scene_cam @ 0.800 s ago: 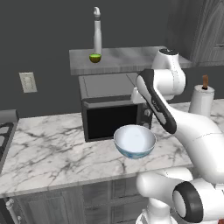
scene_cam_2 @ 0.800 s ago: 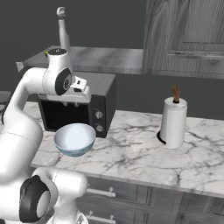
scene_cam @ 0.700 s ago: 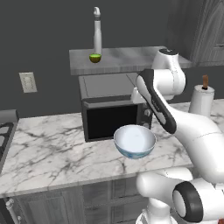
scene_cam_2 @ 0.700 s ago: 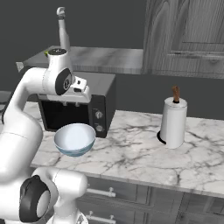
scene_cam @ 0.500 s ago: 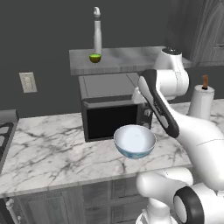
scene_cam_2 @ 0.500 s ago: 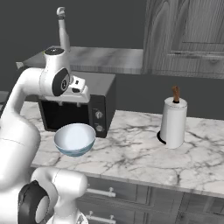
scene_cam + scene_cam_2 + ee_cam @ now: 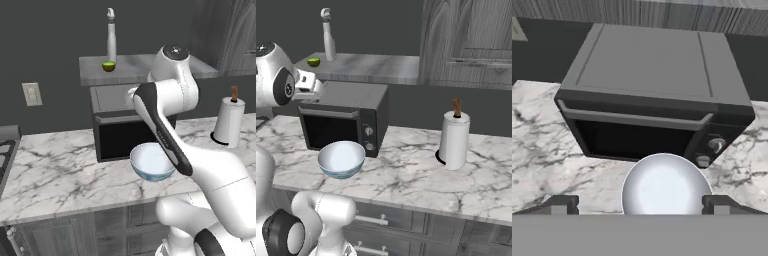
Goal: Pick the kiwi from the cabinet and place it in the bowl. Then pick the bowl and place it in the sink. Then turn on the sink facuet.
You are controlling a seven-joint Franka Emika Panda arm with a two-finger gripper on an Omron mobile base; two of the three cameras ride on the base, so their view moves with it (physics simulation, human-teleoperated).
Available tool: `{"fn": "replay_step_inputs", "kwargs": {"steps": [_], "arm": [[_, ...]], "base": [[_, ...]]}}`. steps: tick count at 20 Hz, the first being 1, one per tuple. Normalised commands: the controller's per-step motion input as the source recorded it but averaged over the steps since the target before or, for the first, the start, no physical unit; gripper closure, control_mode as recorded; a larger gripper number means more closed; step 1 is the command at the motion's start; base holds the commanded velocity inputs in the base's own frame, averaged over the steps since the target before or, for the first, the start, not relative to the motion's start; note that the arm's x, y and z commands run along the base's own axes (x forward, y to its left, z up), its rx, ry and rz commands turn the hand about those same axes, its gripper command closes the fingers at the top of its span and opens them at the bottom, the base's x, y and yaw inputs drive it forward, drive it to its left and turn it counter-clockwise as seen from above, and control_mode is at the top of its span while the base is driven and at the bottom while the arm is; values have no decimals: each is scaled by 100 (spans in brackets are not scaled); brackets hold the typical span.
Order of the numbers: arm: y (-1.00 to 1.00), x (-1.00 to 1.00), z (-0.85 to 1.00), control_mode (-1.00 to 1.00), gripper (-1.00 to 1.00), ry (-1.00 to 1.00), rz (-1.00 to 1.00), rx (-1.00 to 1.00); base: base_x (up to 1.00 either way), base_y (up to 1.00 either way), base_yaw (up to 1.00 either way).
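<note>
The lime-green kiwi (image 7: 108, 65) (image 7: 314, 61) lies at the left end of the grey cabinet shelf (image 7: 145, 67) (image 7: 366, 67), beside a tall white bottle (image 7: 111, 42) (image 7: 329, 42). On the marble counter in front of the microwave stands the pale blue bowl (image 7: 152, 162) (image 7: 341, 158) (image 7: 664, 185), white inside and holding nothing. My gripper (image 7: 641, 205) is open, its two tips set wide apart, looking down on the microwave top and the bowl. In the right base view the hand (image 7: 310, 84) hangs just above the microwave's left end, below shelf height. The sink and faucet are out of view.
A black-fronted grey microwave (image 7: 120, 130) (image 7: 346, 120) (image 7: 652, 95) sits under the shelf. A paper towel roll (image 7: 227, 122) (image 7: 454, 137) stands to the right. Wood-grain upper cabinets (image 7: 471, 40) hang at the right, a wall outlet (image 7: 31, 94) and a stove edge (image 7: 5, 150) at the left.
The arm has swung left and slightly up, carrying the hand over the microwave toward the shelf's left end. Kiwi, bowl and the rest of the scene have stayed put.
</note>
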Motion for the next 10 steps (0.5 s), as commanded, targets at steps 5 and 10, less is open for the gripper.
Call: {"fn": "replay_step_inputs", "kwargs": {"steps": [5,10], "arm": [[66,22,82,-100,-100,-11,0,3],[29,56,48,-100,-100,-12,0,3]], "base": [[0,0,0],[0,0,0]]}}
